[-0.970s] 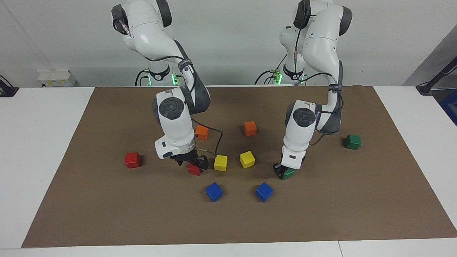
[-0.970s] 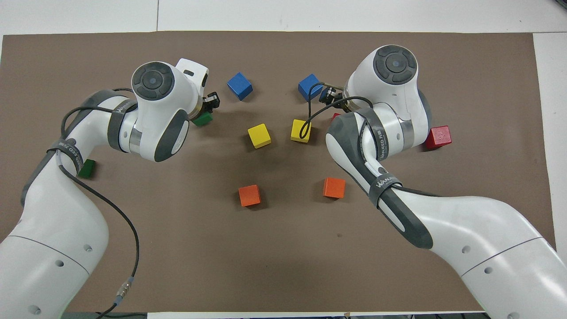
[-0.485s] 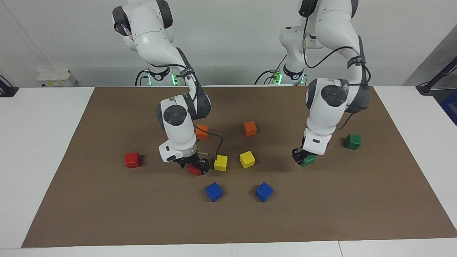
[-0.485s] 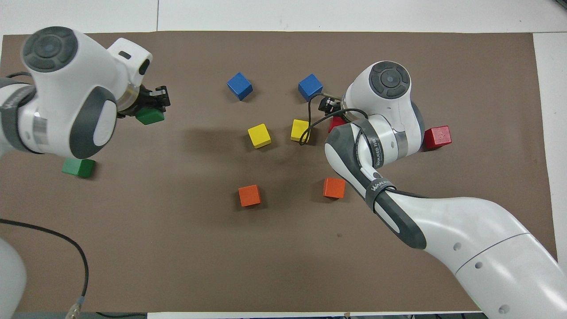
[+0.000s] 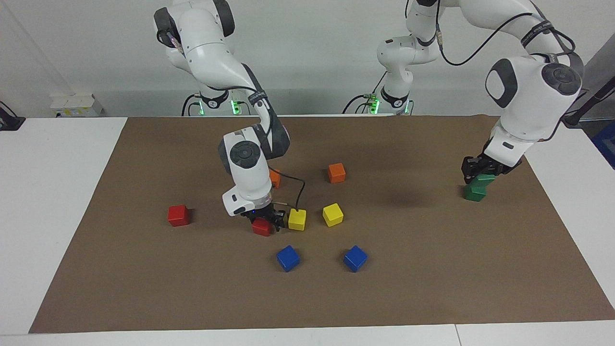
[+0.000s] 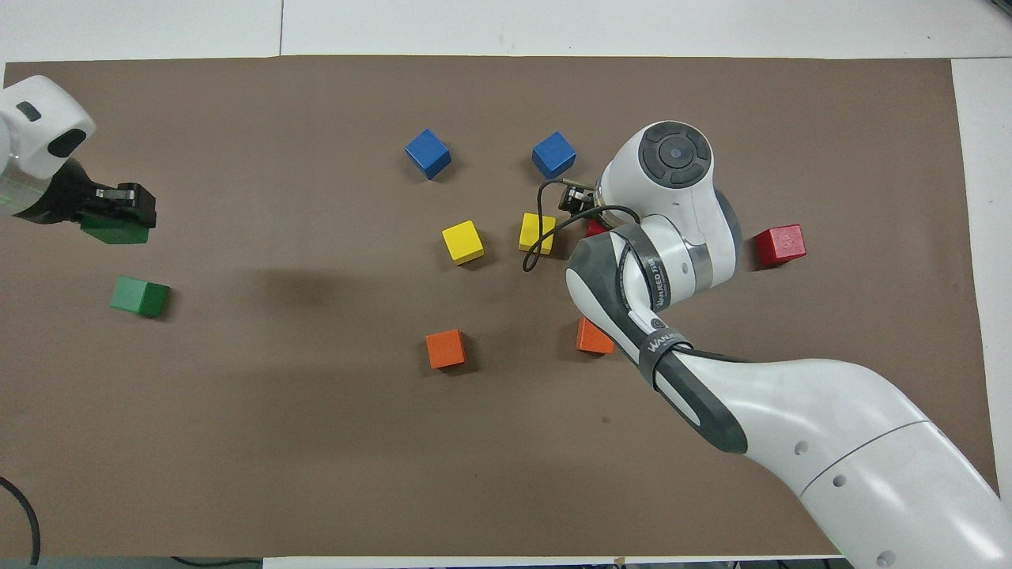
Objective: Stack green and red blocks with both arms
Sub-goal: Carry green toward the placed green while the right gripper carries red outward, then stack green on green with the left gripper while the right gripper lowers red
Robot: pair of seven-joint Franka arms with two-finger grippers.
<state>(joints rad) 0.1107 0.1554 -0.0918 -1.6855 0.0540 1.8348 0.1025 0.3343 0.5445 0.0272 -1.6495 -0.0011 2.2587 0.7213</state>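
Note:
My left gripper is shut on a dark green block and holds it high up, a little to one side of the second green block, which lies on the brown mat near the left arm's end. The two blocks do not touch. In the overhead view the left gripper holds the green block and the second green block lies apart. My right gripper is low at the mat, closing on a red block, beside a yellow cube; the wrist hides most of this block. Another red block lies toward the right arm's end.
Two yellow cubes, two blue cubes and two orange cubes lie around the middle of the mat. The yellow cube next to the right gripper almost touches it.
The left gripper lifted its green block and carried it toward the left arm's end, to near the second green block. The right gripper came down to its red block.

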